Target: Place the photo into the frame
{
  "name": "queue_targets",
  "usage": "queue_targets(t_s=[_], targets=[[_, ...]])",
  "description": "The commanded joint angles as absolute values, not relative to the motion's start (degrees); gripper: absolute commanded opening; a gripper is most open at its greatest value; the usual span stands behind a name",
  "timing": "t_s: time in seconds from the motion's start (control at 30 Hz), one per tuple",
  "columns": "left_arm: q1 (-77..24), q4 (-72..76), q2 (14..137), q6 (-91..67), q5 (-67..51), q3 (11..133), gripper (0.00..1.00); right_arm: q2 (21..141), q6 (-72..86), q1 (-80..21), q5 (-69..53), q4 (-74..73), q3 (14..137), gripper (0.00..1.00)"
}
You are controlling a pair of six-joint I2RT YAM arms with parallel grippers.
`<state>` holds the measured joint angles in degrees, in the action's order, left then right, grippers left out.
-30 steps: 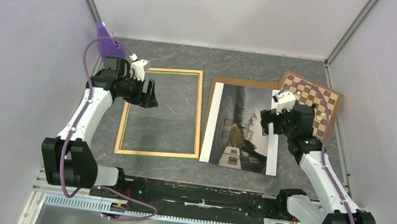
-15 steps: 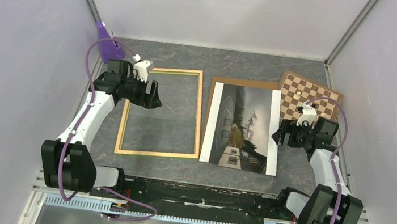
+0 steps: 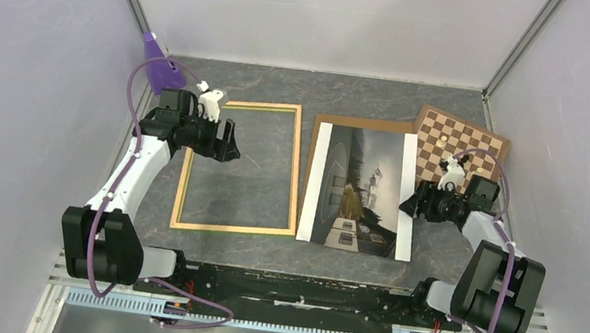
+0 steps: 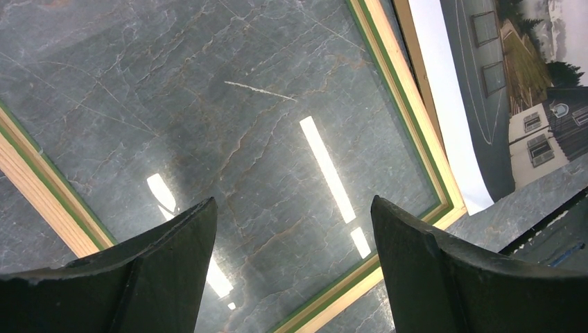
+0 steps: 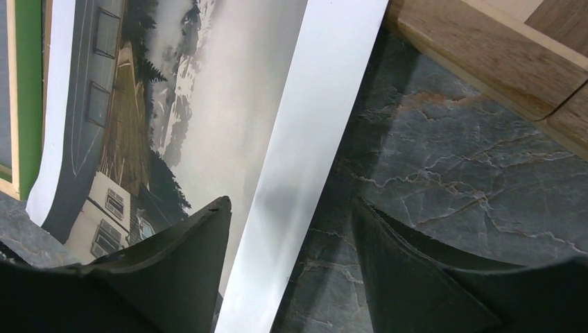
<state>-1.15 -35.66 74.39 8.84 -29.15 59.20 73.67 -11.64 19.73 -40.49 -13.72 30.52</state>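
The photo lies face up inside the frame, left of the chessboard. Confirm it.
Not inside: the photo lies face up beside the frame, on its right, left of the chessboard. The top external view shows it.

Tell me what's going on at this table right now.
Two robot arms are working on getting a photo into a frame. The frame lies flat and empty left of centre, with the bare table showing through it. The photo lies face up just to its right, not yet picked up. The right claw sits low at the photo's right long edge, jaws open, with the white border in line with the gap. The left claw hovers open over the frame's far left part, holding nothing.
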Motion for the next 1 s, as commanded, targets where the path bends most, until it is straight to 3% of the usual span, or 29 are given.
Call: queue_targets(t_s=[0.0,0.27,0.97], targets=[[-1.31,-33.57,74.61,7.35,-30.41,59.15,0.88,75.17,-12.22,19.97,-43.15,-9.89,32.24,0.65],[-1.32,-33.7,74.49,7.43,-30.01,59.23,0.88,79.22,-12.22,19.95,-43.46,-8.09,33.78,0.55],[-1.32,-34.19,75.47,7.8,-29.0,59.78,0.88,81.25,-13.71,21.44,-45.17,-9.6,37.04,0.15]])
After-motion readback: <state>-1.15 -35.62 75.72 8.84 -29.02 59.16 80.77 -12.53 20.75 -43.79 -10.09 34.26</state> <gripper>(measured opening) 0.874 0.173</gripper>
